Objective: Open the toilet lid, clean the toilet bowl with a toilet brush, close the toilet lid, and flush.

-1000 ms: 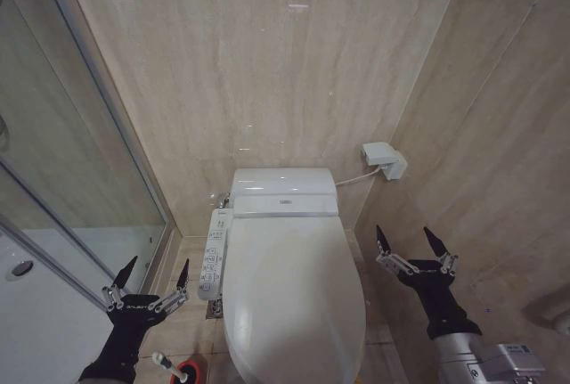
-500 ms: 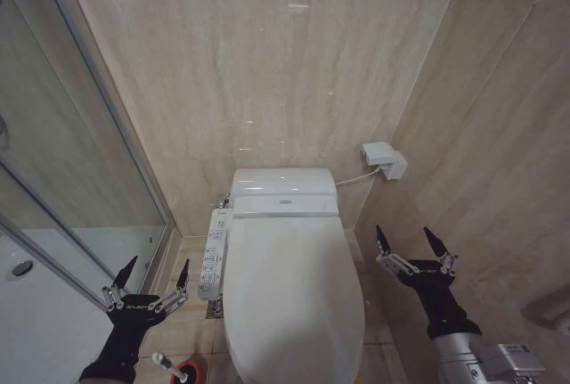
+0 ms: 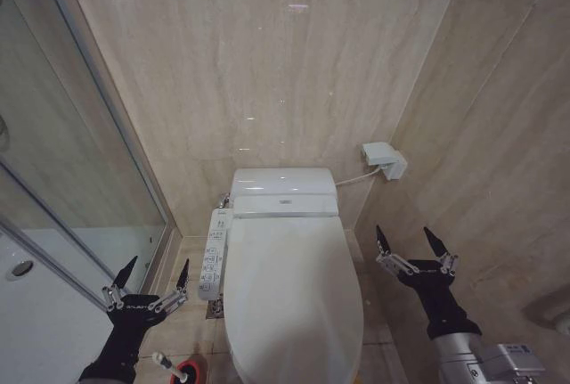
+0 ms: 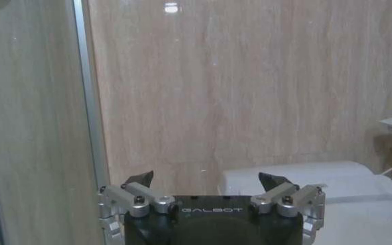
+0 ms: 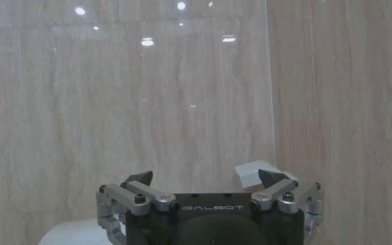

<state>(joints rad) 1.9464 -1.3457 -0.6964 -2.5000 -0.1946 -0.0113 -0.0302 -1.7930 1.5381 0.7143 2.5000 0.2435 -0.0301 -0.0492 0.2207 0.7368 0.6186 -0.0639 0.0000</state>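
While shut, glossy white toilet lid (image 3: 292,299) gleams.

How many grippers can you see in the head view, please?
2. The left gripper hangs open left of the closed toilet lid, above the toilet brush; the right gripper hangs open on the lid's right.

Beige marble-look wall tiles (image 3: 267,72), glass shower screen (image 3: 62,179) at left, white wall box (image 3: 383,159), ceiling-light glints.

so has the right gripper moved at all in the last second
No. The right gripper sits open at the same spot beside the closed toilet lid, below the wall box.
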